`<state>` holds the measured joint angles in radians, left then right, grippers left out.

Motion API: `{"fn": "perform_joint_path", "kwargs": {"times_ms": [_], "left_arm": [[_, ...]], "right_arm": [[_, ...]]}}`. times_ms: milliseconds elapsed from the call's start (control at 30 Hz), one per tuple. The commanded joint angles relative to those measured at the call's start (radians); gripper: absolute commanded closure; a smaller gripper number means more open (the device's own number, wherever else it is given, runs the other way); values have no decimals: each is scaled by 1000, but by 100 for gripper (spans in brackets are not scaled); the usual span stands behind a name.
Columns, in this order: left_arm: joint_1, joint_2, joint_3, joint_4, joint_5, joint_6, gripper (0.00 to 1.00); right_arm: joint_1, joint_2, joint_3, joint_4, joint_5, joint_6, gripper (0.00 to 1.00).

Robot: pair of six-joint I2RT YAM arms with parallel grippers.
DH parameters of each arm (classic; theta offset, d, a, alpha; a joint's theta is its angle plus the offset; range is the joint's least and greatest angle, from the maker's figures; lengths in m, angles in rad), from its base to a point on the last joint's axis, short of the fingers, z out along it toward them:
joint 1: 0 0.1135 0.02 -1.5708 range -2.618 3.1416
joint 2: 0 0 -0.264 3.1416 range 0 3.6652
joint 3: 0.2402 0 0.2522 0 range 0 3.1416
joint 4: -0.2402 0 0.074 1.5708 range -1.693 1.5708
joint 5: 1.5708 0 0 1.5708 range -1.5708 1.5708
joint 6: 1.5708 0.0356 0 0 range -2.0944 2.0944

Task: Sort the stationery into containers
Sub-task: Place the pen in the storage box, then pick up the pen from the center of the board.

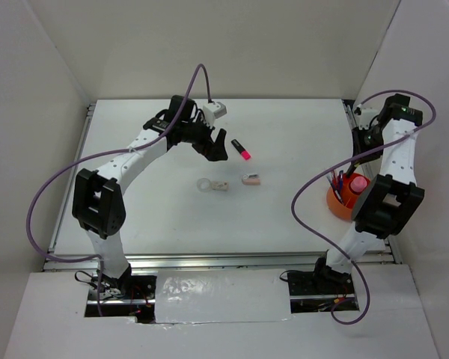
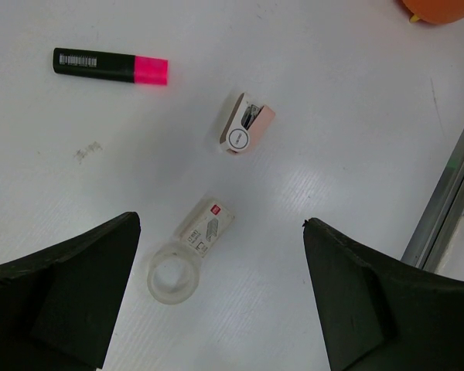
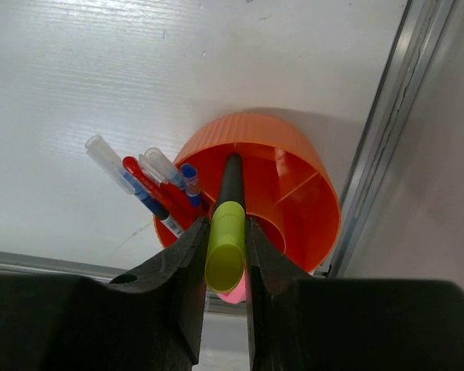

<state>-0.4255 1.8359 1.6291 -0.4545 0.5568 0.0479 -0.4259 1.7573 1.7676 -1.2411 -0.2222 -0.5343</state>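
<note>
Stationery is lying loose on the white table point(image 1: 299, 127), and the two arms are dividing the work between them. On the left, the left gripper point(image 1: 212, 146) is hovering above the surface with its jaws spread wide and nothing between them. It is pointing down so that its wrist camera is taking in the loose items, which looks like a pose for choosing a pick rather than a grasp under way. Just right of it in the overhead view, the pink-capped highlighter point(image 1: 242, 149) is lying flat and apart from everything else, which is probably making it the easiest target. Nearer the arms, the clear tape ring point(image 1: 205, 185) is lying flat with one eraser point(image 1: 221, 186) touching or just beside its edge, and a small stapler point(image 1: 251, 179) is sitting a little further right, on its own. Far to the right, near the edge rail point(image 3: 387, 116), the orange cup point(image 1: 337, 206) is standing upright, already holding red and blue pens point(image 3: 166, 202) in one compartment, along with the pink tube point(image 1: 357, 183). The right gripper point(image 3: 226, 226) is hanging directly over it, pinching the yellow-capped highlighter point(image 3: 232, 182) near the cap, black end pointing down into the cup's mouth; which compartment it is aiming for I cannot tell. Holding it nearly vertical is setting it up to drop in cleanly once the fingers part.
</note>
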Motion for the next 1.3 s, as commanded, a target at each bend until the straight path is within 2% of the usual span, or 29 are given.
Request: {"fn": "perform_joint_path", "kwargs": {"times_ms": [0,233,267,300,367,467,500,633,700,833,1033,1267], "left_arm": [[5,5,18,37,28,4,1],[4,52,67,27,0,26,1],[4,62,89,28,-18,36,1],[1,89,106,22,-37,40,1],[-10,130,190,-4,-96,47,1],[-22,193,261,23,-164,-29,1],[-33,215,268,66,-214,-81,1],[-93,273,322,131,-458,-284,1],[-134,310,339,143,-588,-319,1],[-193,373,374,200,-740,-411,1],[-210,529,506,165,-899,-537,1],[-210,641,545,135,-942,-595,1]], "right_arm": [[24,4,-13,58,37,-16,93],[50,45,15,43,52,-15,72],[53,50,26,39,56,-13,70],[53,53,27,35,58,-9,62],[56,60,38,26,57,-6,57],[55,54,33,29,55,5,54],[56,51,30,29,50,10,50],[55,13,41,26,24,42,49],[55,-10,73,14,-18,69,49],[59,-56,124,14,-94,123,49],[82,-130,124,29,-141,183,48],[92,-157,112,19,-163,201,48]]}}
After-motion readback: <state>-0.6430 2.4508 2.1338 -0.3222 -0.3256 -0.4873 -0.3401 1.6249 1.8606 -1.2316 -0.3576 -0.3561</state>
